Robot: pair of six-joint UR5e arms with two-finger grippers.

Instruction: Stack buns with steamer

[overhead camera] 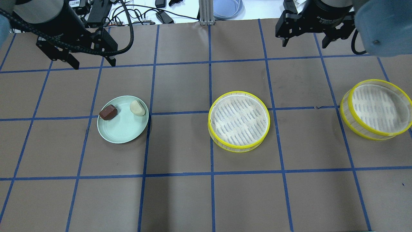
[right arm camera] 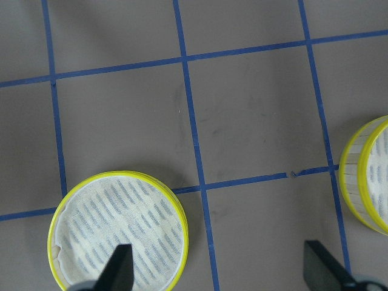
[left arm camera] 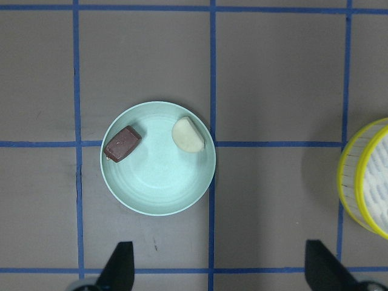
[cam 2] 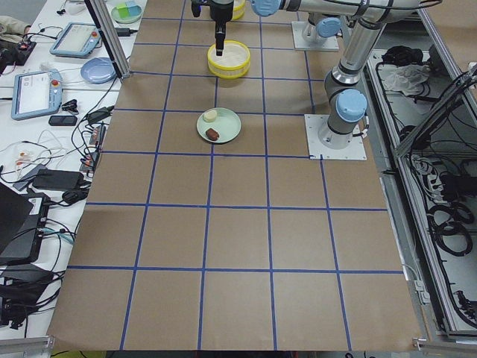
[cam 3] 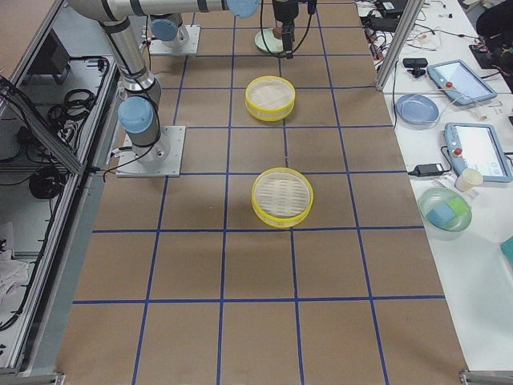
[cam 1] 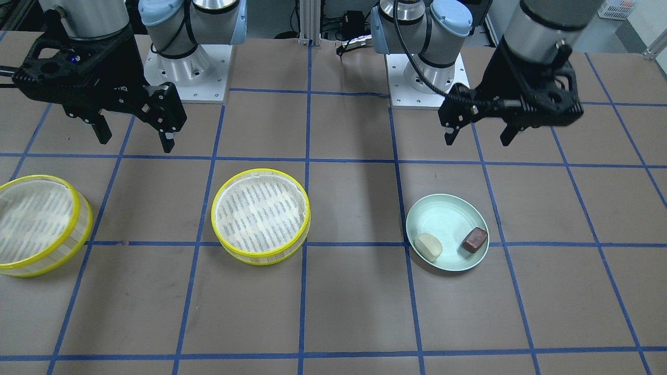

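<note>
2 buns, the cream bun and the brown bun, are seen lying apart on a mint-green plate at the table's left. The centre steamer and the right steamer are set well apart. The left gripper and the right gripper are held spread above the table.

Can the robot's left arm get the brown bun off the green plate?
Probably yes. The left gripper hangs open above the table near the green plate. The brown bun lies uncovered on it, apart from the cream bun. Nothing blocks it.
</note>
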